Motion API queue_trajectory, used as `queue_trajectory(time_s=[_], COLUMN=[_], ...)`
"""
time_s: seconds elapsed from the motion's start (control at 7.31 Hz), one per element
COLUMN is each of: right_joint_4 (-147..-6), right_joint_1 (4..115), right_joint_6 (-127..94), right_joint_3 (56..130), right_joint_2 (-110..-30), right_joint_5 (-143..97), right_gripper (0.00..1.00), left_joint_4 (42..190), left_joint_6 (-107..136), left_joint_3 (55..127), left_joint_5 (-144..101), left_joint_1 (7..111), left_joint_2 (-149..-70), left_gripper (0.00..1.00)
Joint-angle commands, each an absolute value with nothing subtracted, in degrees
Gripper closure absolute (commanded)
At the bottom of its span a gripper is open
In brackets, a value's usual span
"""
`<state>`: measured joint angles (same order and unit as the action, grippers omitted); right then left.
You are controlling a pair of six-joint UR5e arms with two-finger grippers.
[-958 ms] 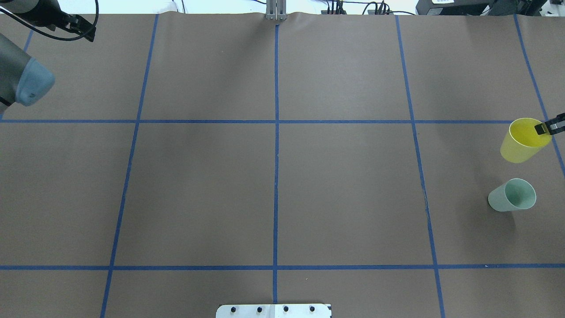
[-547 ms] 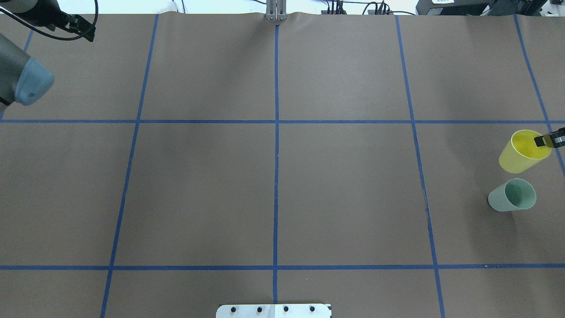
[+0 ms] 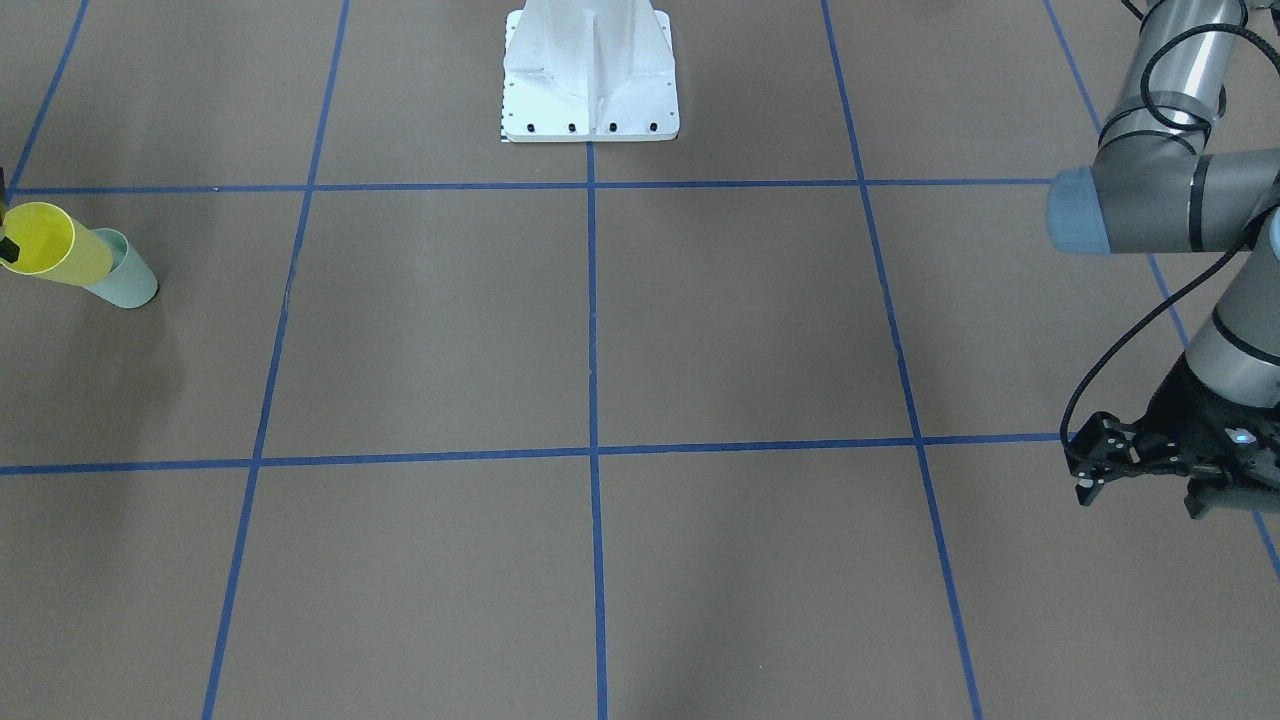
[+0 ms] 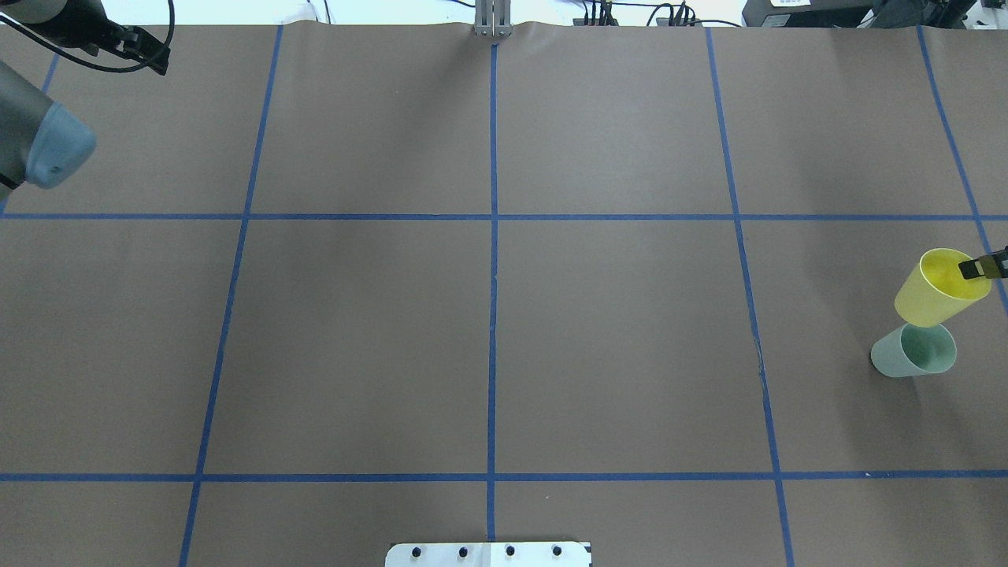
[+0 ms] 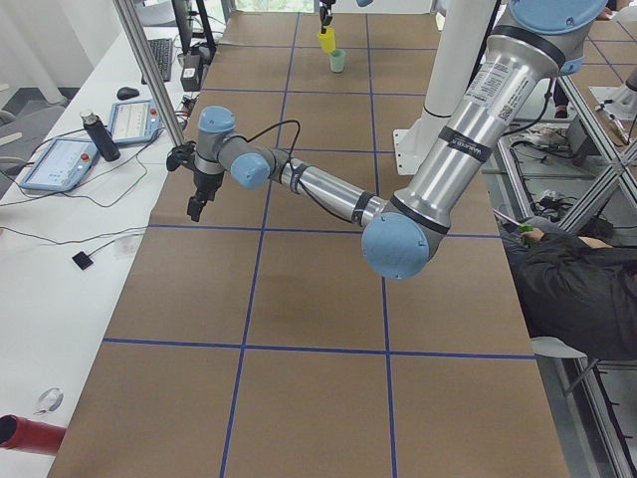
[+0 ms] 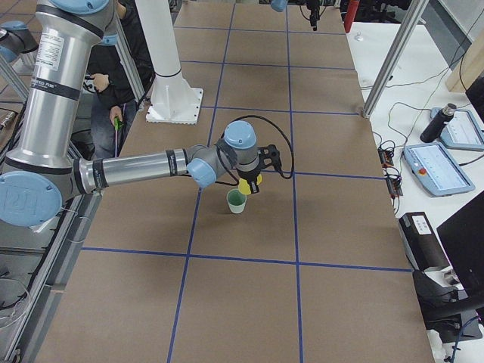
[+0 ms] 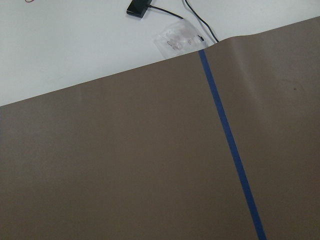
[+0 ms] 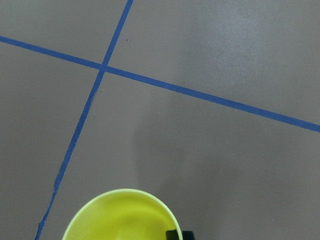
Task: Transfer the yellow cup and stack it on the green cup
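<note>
- Yellow cup (image 4: pixel 939 290) hangs in the air at the right edge of the overhead view, about half way down, with its open mouth turned up and to the right.
- The right claw (image 4: pixel 979 268) is closed on the rim of this cup. In the right wrist view one dark finger (image 8: pixel 173 234) sits inside the yellow rim at the bottom edge of the frame.
- The green cup (image 4: pixel 913 352) stands upright on the brown bench (image 4: pixel 614 339), just below the yellow cup in the overhead view.
- From overhead the narrow base of the yellow cup covers the upper part of the green rim. In the front-facing view, at the left edge, the yellow cup (image 3: pixel 52 245) lies tilted across the green cup (image 3: pixel 128 281).
- I cannot tell if the yellow base is already inside the green cup or only above it.
- In the right side view the two cups are in the middle of the frame, the green cup (image 6: pixel 237 201) a little lower and to the left of the yellow one.
- The left claw (image 3: pixel 1140 495) hangs over the bench at the right edge of the front-facing view, well apart from both cups. Its fingers stand apart and hold nothing.
- Blue tape lines (image 4: pixel 493 315) divide the bench into squares.
</note>
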<state>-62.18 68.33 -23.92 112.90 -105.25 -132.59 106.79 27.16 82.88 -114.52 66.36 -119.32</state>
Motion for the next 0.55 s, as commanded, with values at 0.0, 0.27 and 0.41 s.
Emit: queue_trajectory(time_s=[0.0, 0.27, 0.41], right_joint_4=[-62.2, -62.2, -62.2], right_joint_1=[68.2, 68.1, 68.1], right_joint_6=[-23.9, -23.9, -23.9], right_joint_3=[112.9, 112.4, 112.4], right_joint_2=[-105.6, -105.6, -106.1], right_joint_5=[-132.4, -131.9, -131.9], right_gripper=[1.00, 1.00, 1.00], left_joint_4=[107.1, 107.1, 107.1], left_joint_6=[27.2, 27.2, 27.2], left_joint_3=[82.9, 82.9, 82.9], left_joint_5=[-114.5, -114.5, -114.5], left_joint_1=[66.4, 66.4, 66.4], left_joint_2=[-119.4, -119.4, -119.4], left_gripper=[0.00, 0.00, 0.00])
